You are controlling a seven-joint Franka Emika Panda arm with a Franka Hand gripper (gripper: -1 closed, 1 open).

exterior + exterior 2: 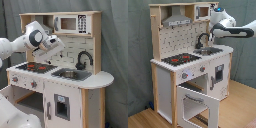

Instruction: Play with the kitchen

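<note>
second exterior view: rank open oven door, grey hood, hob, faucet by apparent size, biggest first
1. Open oven door, though it sits nearest the camera, which inflates it.
2. Hob and grey hood: they look close in size, so no firm order between them.
3. Faucet, clearly the smallest.

Two fixed cameras off the arm look at the same toy kitchen (65, 70) from opposite front corners. The first exterior view stands close, slightly above counter height, facing the kitchen's front with its hob (37, 66) at about nine o'clock and its faucet (82, 60) at about three o'clock. The second exterior view stands farther back and a little higher, so the whole kitchen (188, 65) down to the floor (235, 107) shows; here the hob (180, 59) lies nearer the camera and the faucet (203, 40) behind it toward one o'clock. Both exterior views share the counter, sink, hood and arm.
</note>
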